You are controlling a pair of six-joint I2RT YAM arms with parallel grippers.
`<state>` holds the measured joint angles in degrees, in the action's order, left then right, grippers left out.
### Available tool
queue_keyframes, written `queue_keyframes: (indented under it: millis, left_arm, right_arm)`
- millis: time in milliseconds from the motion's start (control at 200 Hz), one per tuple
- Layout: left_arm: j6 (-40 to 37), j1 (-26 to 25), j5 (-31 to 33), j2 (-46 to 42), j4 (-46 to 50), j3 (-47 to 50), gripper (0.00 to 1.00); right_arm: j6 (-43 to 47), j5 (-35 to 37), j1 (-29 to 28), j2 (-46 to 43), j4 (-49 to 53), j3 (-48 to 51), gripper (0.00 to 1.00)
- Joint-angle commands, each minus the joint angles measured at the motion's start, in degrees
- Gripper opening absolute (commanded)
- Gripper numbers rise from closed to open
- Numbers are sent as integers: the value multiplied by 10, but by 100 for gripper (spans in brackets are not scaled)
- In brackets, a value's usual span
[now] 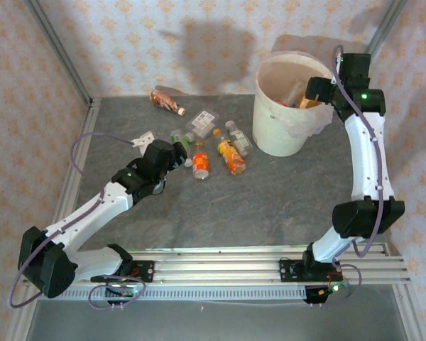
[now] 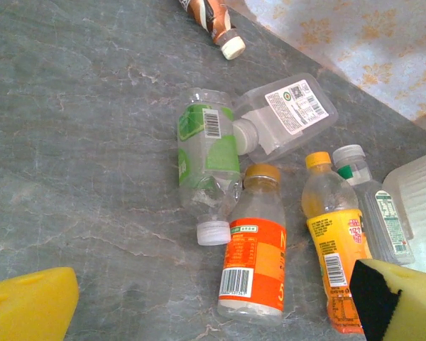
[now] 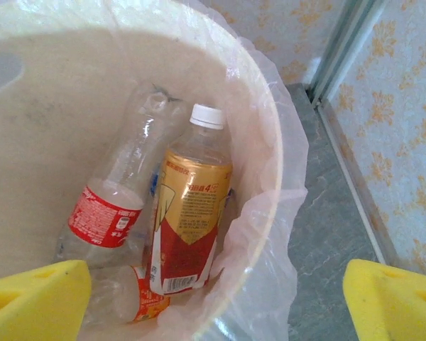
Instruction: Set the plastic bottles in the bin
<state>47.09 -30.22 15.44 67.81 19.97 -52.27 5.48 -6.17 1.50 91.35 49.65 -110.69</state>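
Observation:
Several plastic bottles lie loose on the grey table: an orange-labelled one (image 1: 201, 165) (image 2: 255, 263), a yellow-orange one (image 1: 231, 158) (image 2: 337, 263), a green-labelled one (image 2: 202, 153), a clear flat one (image 2: 284, 110) and a brown one (image 1: 167, 101). My left gripper (image 1: 181, 153) (image 2: 216, 311) hovers open well above the table, left of the orange-labelled bottle. The white bin (image 1: 273, 138) (image 3: 270, 142) with its liner stands at the back right. My right gripper (image 1: 316, 96) (image 3: 213, 302) hangs open above the bin's rim, holding nothing. Inside lie a gold-and-red bottle (image 3: 192, 213) and a red-labelled clear one (image 3: 106, 213).
A small white camera mount on my left arm shows left of the bottle cluster. Wallpapered walls with metal posts (image 1: 60, 50) close in the back and sides. The mounting rail (image 1: 220, 266) runs along the near edge. Bare table stretches between the arms.

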Motion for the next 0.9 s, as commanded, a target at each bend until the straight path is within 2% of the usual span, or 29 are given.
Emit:
queue_keyframes:
  millis: [0, 340, 520, 661, 786, 896]
  left_arm:
    - [10, 6, 16, 8, 7, 2, 100]
    - [24, 8, 18, 13, 22, -1, 100]
    - [30, 13, 10, 26, 44, -17, 100]
    - [31, 14, -1, 44, 63, -32, 100]
    - [32, 15, -6, 63, 65, -40, 100]
    - [26, 17, -12, 84, 67, -56, 100]
  right_arm:
    - [-31, -37, -11, -54, -78, 37, 96]
    - [-79, -150, -80, -146, -213, 159, 100]
    - [-73, -195, -142, -180, -271, 213, 99]
    - [-44, -192, -220, -201, -307, 261, 99]
    - [-18, -154, -282, -223, -334, 307, 99]
    - [-17, -115, -314, -232, -349, 339, 99]
